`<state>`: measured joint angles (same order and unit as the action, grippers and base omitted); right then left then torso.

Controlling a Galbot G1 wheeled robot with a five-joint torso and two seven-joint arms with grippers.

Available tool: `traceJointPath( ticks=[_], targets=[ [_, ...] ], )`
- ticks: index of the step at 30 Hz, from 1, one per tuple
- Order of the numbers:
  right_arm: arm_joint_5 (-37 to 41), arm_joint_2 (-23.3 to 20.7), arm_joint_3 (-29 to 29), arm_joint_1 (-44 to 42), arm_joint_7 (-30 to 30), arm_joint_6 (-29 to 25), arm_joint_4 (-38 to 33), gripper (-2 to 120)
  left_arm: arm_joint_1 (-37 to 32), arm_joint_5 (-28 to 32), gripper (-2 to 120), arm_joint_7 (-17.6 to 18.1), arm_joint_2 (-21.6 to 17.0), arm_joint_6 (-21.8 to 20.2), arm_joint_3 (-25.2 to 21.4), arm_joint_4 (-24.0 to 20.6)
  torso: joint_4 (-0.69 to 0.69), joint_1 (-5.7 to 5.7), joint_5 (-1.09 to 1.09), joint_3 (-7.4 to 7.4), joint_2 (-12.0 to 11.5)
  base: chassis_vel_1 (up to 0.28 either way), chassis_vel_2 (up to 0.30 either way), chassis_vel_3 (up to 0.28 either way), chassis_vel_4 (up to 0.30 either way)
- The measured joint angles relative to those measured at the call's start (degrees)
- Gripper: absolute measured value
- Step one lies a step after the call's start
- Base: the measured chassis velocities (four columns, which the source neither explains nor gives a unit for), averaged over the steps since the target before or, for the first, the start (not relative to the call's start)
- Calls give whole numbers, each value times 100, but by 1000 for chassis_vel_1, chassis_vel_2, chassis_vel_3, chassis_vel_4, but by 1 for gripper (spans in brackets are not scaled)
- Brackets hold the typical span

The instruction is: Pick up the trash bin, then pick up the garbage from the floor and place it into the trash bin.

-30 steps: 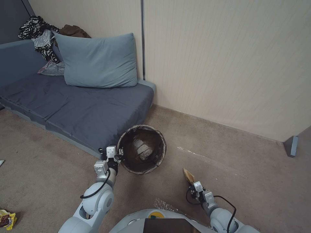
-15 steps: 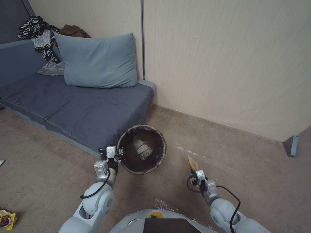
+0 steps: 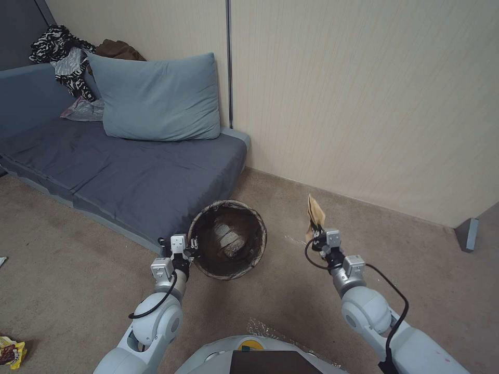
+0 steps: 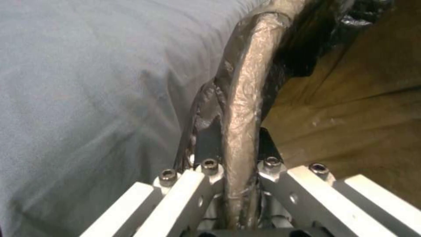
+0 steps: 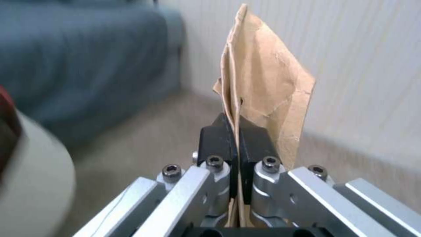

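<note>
The trash bin [image 3: 258, 227], its dark liner folded over the rim, hangs tilted above the floor [image 3: 332, 291] beside the sofa, with some pale garbage [image 3: 229, 240] inside. My left gripper [image 3: 188, 244] is shut on its left rim; the left wrist view shows the liner-covered rim [image 4: 243, 92] pinched in that gripper [image 4: 236, 131]. To the right of the bin, my right gripper [image 3: 317, 235] is shut on a flat brown paper bag [image 3: 314, 212] that stands up from it. The right wrist view shows the bag [image 5: 267, 82] clamped in the gripper [image 5: 239, 130], with the bin's white wall [image 5: 31, 171] close by.
A grey sofa [image 3: 130, 176] with a blue pillow [image 3: 156, 98] and piled clothes [image 3: 62, 52] stands left of the bin. The beige wall [image 3: 364, 104] runs behind. A yellow snack wrapper [image 3: 10, 352] lies on the carpet at far left. Crinkled plastic [image 3: 265, 328] lies by my base.
My right arm has lifted the brown paper bag from near the floor, up and forward to about the bin's rim height. The left gripper and the bin have not moved.
</note>
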<state>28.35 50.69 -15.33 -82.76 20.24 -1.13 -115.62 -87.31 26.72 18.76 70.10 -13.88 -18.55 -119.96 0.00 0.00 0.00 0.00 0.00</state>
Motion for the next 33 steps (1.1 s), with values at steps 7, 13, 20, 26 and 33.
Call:
traceJointPath(
  ticks=[7, 13, 20, 26, 33],
  targets=[
    [-51, -65, -264, -13, -228, -113, -783, 0, 0, 0, 0, 0, 0, 0, 0, 0, 0, 0, -1, 0, 0, 0, 0, 0, 0],
    [-70, -81, -277, -1, -315, -139, -930, 0, 0, 0, 0, 0, 0, 0, 0, 0, 0, 0, 0, 0, 0, 0, 0, 0, 0],
    [-140, -119, -217, 87, -592, -289, -1213, 0, 0, 0, 0, 0, 0, 0, 0, 0, 0, 0, 0, 0, 0, 0, 0, 0, 0],
    [-186, -215, 129, 330, -1016, -560, -1409, 0, 0, 0, 0, 0, 0, 0, 0, 0, 1, 0, 0, 0, 0, 0, 0, 0, 0],
    [-101, -292, 746, 607, -1498, -838, -1416, 0, 0, 0, 0, 0, 0, 0, 0, 0, 0, 0, 0, 0, 0, 0, 0, 0, 0]
  ],
)
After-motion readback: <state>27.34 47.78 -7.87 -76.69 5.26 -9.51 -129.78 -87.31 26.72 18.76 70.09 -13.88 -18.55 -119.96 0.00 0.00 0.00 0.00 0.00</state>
